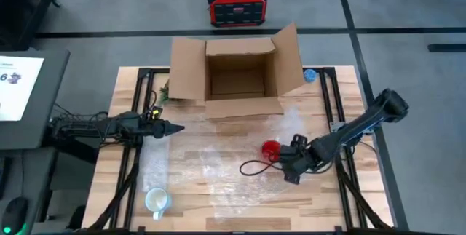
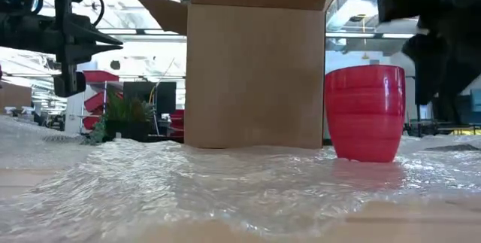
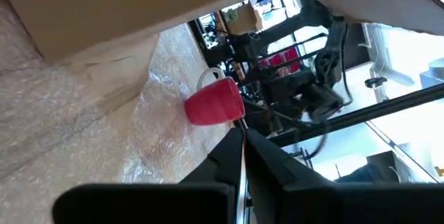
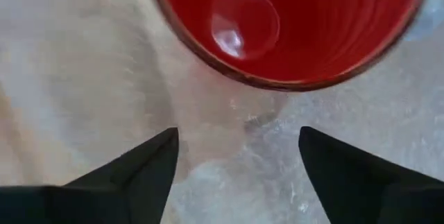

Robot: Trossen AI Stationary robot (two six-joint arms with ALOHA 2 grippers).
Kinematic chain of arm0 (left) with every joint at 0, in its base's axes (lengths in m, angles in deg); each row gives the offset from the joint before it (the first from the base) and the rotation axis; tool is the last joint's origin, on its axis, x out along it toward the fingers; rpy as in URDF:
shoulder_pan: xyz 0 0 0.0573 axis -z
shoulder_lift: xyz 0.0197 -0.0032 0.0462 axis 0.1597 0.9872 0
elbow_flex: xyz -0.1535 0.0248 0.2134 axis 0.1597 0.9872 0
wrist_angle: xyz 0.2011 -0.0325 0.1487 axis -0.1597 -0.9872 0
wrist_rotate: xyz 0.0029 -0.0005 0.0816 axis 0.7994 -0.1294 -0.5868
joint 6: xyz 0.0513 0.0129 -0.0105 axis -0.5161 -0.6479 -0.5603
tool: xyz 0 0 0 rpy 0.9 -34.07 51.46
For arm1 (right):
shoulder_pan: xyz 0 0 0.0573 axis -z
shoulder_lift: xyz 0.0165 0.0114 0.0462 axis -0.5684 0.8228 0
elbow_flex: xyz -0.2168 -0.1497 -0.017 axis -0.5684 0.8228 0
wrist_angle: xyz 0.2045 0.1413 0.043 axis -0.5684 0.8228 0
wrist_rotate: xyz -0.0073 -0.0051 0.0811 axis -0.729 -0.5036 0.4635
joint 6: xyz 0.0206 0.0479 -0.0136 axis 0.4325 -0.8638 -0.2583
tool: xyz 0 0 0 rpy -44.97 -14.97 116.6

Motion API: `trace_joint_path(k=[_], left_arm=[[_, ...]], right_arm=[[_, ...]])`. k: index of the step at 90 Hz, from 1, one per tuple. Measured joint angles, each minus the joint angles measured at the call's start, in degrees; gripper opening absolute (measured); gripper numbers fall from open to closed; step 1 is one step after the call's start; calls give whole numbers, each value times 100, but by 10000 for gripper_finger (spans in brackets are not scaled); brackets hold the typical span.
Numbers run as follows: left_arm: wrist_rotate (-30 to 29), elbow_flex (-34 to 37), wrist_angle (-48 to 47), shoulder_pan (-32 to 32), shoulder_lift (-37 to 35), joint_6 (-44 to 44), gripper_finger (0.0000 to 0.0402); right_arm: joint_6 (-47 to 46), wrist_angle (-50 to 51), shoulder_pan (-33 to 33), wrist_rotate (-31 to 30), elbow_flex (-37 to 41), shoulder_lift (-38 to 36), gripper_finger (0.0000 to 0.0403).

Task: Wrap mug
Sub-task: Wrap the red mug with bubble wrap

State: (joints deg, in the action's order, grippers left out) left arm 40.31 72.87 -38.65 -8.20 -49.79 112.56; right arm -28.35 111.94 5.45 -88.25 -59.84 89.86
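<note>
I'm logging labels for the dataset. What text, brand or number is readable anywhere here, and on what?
"6": on the white sheet at the high view's left edge; the rest of its print is too small.
Red device on the floor: its display and label are too blurred.
Cardboard box, red mug: no text visible.

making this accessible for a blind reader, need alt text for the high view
Seen from above, a red mug stands on bubble wrap on a wooden table, the right gripper open beside it. The left gripper is shut near an open cardboard box; a white mug sits at the near-left corner.
</note>
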Motion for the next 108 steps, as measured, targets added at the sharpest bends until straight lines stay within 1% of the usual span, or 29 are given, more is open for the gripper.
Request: trace_joint_path(k=[9, 18, 29, 35, 43, 48, 62, 67, 82, 94, 108], left_arm=[[-1, -1, -1, 0, 0, 21, 0], [-2, 0, -2, 0, -1, 100, 0], [-2, -1, -7, 0, 1, 206, 0], [-2, 0, -7, 0, -1, 208, 0], [-5, -2, -10, 0, -1, 208, 0], [-7, -1, -12, 0, 1, 202, 0], [-7, -2, -22, 0, 11, 188, 0], [-7, -2, -22, 0, 35, 187, 0], [-9, -2, -20, 0, 154, 184, 0], [-9, -2, -17, 0, 254, 184, 0], [-7, -2, -15, 0, 337, 184, 0]], right_arm=[[-45, 32, 40, -11, 0, 499, 290], [-513, 262, 55, -23, -2, 913, 290], [-1302, 1154, 53, -31, -145, 1245, 280], [-1416, 1666, 54, 7, -197, 1351, 262], [-1391, 1817, 69, 51, -313, 1346, 215], [-1377, 1955, 92, 67, -337, 1281, 174], [-1377, 2016, 155, 190, -334, 1148, 36], [-1377, 2014, 173, 210, -334, 1078, 13], [-1545, 2058, 199, 334, -334, 677, 7], [-1825, 2125, 199, 338, -334, 119, 2], [-2189, 2309, 199, 335, -346, -706, 1]])
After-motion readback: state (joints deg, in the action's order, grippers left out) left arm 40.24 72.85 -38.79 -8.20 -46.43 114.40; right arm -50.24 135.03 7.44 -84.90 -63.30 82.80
